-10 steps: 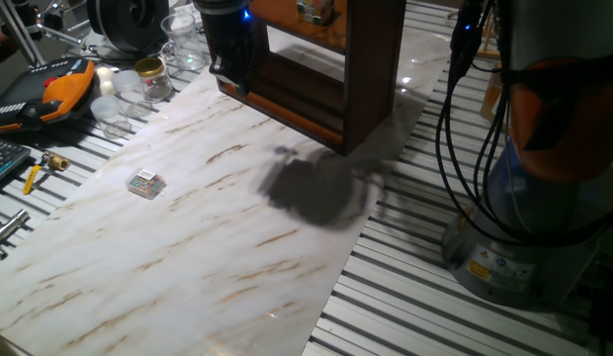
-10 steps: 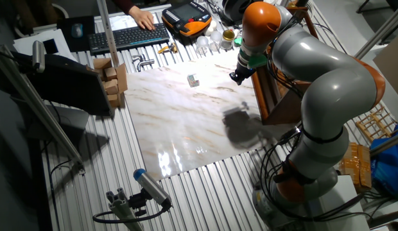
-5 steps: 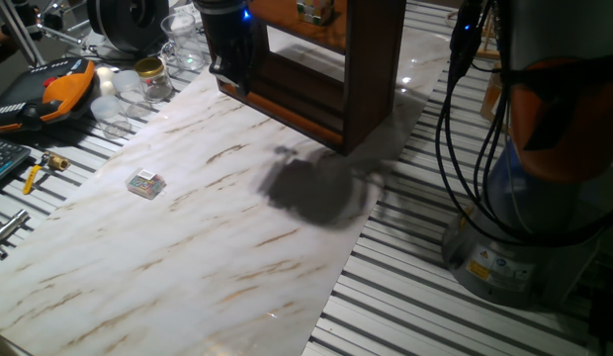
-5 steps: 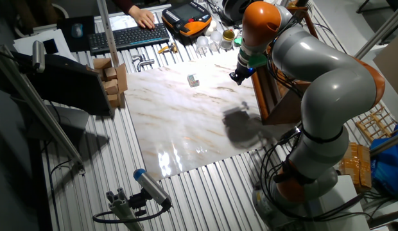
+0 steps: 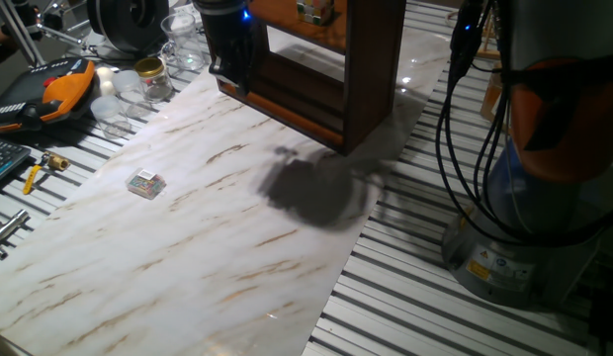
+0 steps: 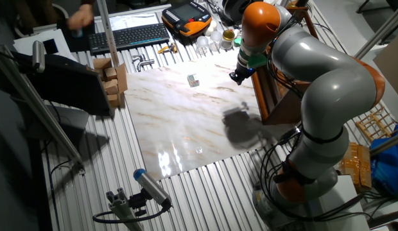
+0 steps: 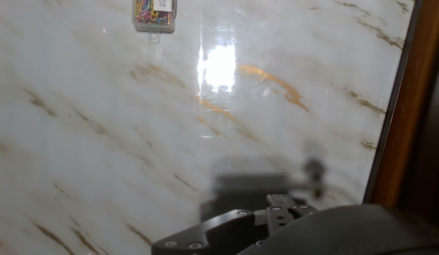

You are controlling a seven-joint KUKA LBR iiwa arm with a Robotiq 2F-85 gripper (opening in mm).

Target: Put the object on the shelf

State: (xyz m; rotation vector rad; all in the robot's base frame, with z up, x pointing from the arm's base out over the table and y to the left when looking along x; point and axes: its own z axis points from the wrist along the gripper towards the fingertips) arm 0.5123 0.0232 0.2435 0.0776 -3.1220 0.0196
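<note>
The small puzzle cube (image 5: 308, 10) sits on the orange-brown board of the dark-brown shelf (image 5: 371, 69), at the top edge of one fixed view. My gripper (image 5: 235, 81) hangs just left of the shelf's front frame, above the marble table, apart from the cube. It holds nothing, and its jaws are shut. In the other fixed view the gripper (image 6: 236, 77) is beside the shelf (image 6: 271, 96); the cube is hidden there. The hand view shows the gripper's dark body (image 7: 276, 227) and the shelf's brown edge (image 7: 398, 106).
A flat whitish box with small coloured marks (image 5: 145, 183) lies on the marble slab (image 5: 218, 247); it also shows in the other fixed view (image 6: 193, 80) and the hand view (image 7: 154, 14). Jars, glassware and an orange handset (image 5: 64, 89) crowd the far left. Cables (image 5: 455, 119) hang by the robot base.
The arm and table objects have not moved. A person's hand at the keyboard in the other fixed view has shifted left.
</note>
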